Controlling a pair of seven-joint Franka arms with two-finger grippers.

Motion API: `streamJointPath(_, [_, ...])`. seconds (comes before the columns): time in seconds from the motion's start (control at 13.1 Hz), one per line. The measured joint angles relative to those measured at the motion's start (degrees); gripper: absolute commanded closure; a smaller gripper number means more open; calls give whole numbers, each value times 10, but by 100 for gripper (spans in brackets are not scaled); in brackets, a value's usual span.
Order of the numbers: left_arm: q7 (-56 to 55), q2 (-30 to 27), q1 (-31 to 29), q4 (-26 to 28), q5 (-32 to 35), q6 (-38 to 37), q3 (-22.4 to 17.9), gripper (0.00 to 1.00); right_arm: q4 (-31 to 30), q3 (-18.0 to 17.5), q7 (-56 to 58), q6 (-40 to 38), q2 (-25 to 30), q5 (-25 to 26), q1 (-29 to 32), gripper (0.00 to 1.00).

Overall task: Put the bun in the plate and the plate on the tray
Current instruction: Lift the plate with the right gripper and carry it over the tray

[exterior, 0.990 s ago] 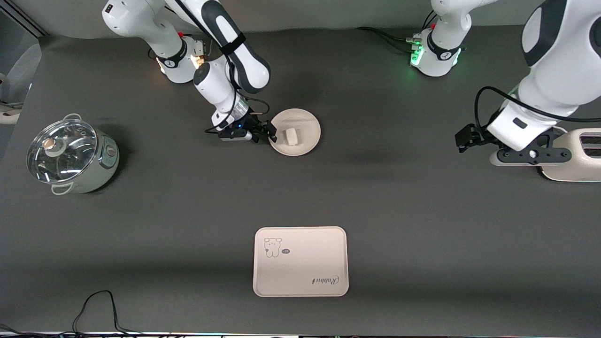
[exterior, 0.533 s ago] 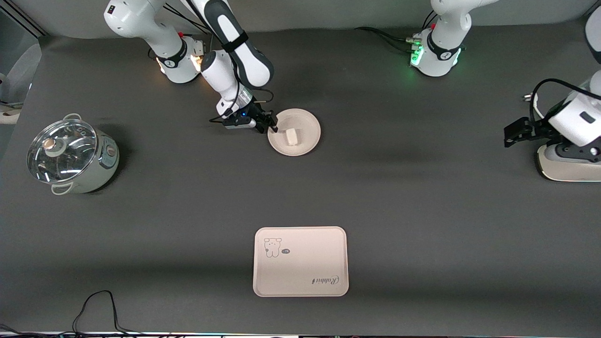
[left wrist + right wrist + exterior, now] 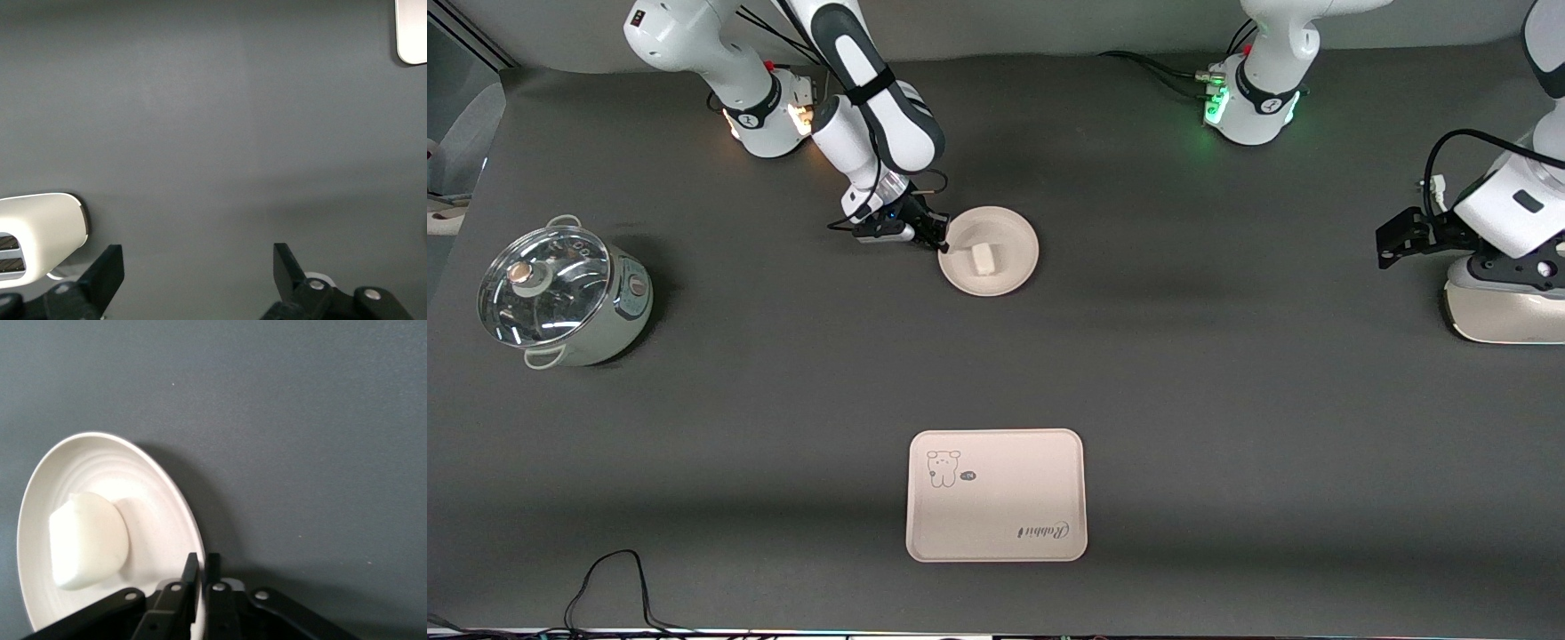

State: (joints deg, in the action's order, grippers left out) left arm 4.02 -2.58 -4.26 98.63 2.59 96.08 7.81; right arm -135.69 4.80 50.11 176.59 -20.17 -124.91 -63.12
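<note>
Right claw (image 3: 942, 243) pinched on plate (image 3: 1009, 267) rim, bun (image 3: 983, 259) loose inside; stiff, light, keep level. Left claw (image 3: 1396, 238) open, waiting.

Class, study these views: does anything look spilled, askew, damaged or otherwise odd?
Nothing stands out. The bun lies in the plate, whose rim the right gripper pinches; the tray lies flat.
</note>
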Motion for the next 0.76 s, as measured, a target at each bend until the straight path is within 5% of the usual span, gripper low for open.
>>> streamJointPath(0.46, [-31,-11,0,2,10,-24,-4,0,25,7,0,2,-5,-7,7,100])
streamJointPath(0.76, [-43,-13,-1,-3,10,4,-8,0,84,9,3,4,-14,32,81,100])
